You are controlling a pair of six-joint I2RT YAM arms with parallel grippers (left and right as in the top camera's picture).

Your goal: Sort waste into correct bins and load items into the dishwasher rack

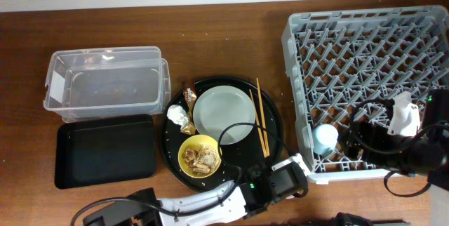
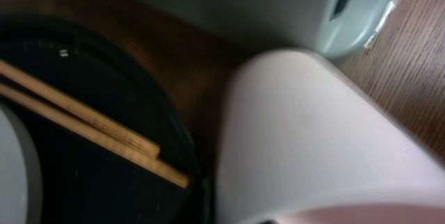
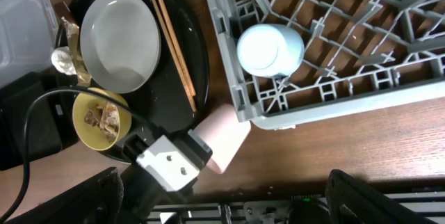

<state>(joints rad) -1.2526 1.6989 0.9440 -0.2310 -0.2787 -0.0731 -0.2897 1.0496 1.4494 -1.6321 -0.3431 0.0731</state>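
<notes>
My left gripper (image 3: 205, 147) is shut on the pink cup (image 3: 224, 136), which lies tilted beside the front left corner of the grey dishwasher rack (image 1: 295, 71). The cup fills the lower right of the left wrist view (image 2: 313, 133). The light blue cup (image 3: 270, 49) stands upside down in the rack. My right gripper (image 3: 222, 200) is open and empty above the rack's front edge. On the round black tray (image 1: 277, 124) are the grey-green plate (image 1: 223, 111), the chopsticks (image 1: 260, 117), the tissue (image 1: 176, 116), the wrapper (image 1: 189, 97) and the yellow bowl (image 1: 200, 156) with food chunks.
The clear tub (image 1: 105, 52) stands at the back left, with the shallow black rectangular tray (image 1: 105, 152) in front of it. A black cable (image 1: 235, 131) loops over the round tray and the plate's edge. My left arm (image 1: 210, 201) runs along the table's front.
</notes>
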